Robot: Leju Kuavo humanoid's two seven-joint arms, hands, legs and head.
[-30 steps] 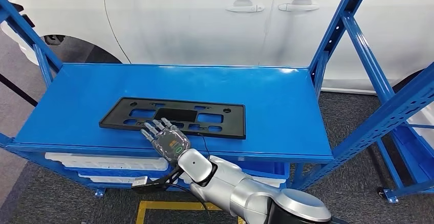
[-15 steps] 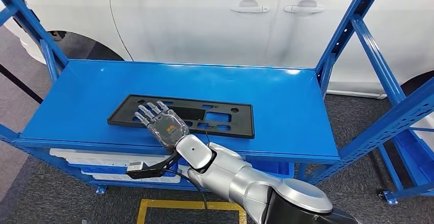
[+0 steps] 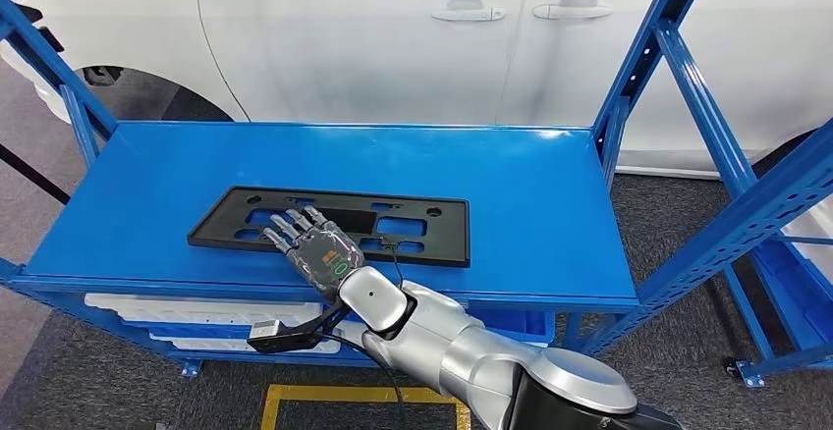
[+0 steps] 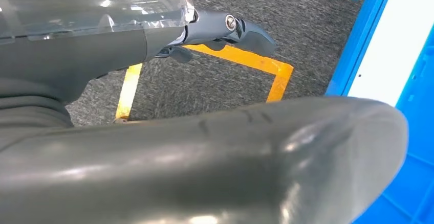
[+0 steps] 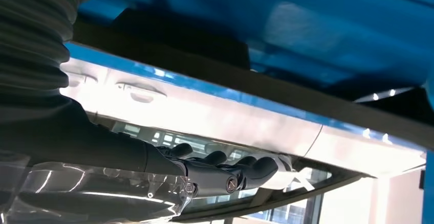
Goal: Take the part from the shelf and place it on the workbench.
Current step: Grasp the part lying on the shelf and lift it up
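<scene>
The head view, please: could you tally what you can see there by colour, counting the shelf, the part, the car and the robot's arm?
Blue: 1, the shelf.
Black: 1, the flat part lying on the shelf.
White: 1, the car behind the shelf.
Silver: 1, the arm, whose right hand is over the part.
Total: 4.

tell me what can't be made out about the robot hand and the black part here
- Head view: the right robot hand covers the black part's near middle edge, so any contact or grip is hidden.
- Right wrist view: the fingers are extended, but glare blurs what lies behind them.
- Left wrist view: the left robot hand is too close; its pose is unclear.
</scene>
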